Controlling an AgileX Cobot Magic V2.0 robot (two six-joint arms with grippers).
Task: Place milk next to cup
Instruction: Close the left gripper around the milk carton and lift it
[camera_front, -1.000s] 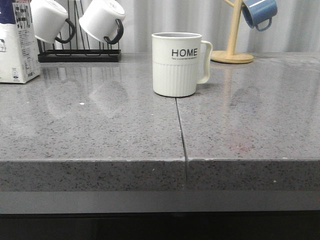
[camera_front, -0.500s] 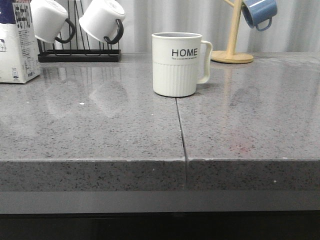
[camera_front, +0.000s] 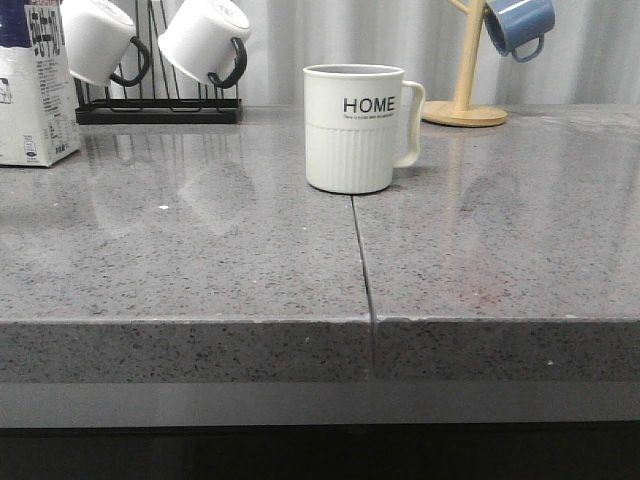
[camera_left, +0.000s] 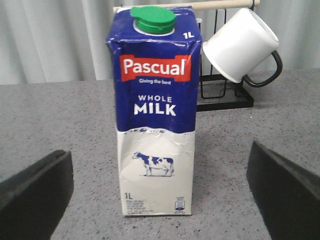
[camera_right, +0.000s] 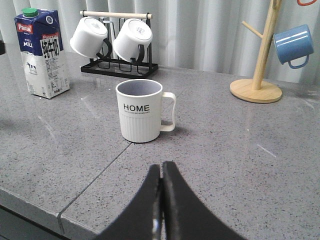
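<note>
The milk carton (camera_left: 156, 115), white below and blue on top with a green cap, stands upright on the grey counter. It is at the far left in the front view (camera_front: 35, 90) and also shows in the right wrist view (camera_right: 42, 55). My left gripper (camera_left: 159, 152) is open, its black fingers (camera_left: 35, 195) apart on either side of the carton and a little short of it, not touching. The cream "HOME" cup (camera_front: 352, 130) stands mid-counter, handle to the right. My right gripper (camera_right: 161, 166) is shut and empty, well above the counter in front of the cup (camera_right: 140, 111).
A black rack (camera_front: 158, 108) with two white black-handled mugs (camera_front: 200, 40) stands at the back left, just behind the carton. A wooden mug tree (camera_front: 463, 100) with a blue mug (camera_front: 518, 25) stands at the back right. A seam (camera_front: 362, 260) runs from the cup to the counter's front edge.
In the front view the milk carton sits where it did a second ago. The cup has not moved.
</note>
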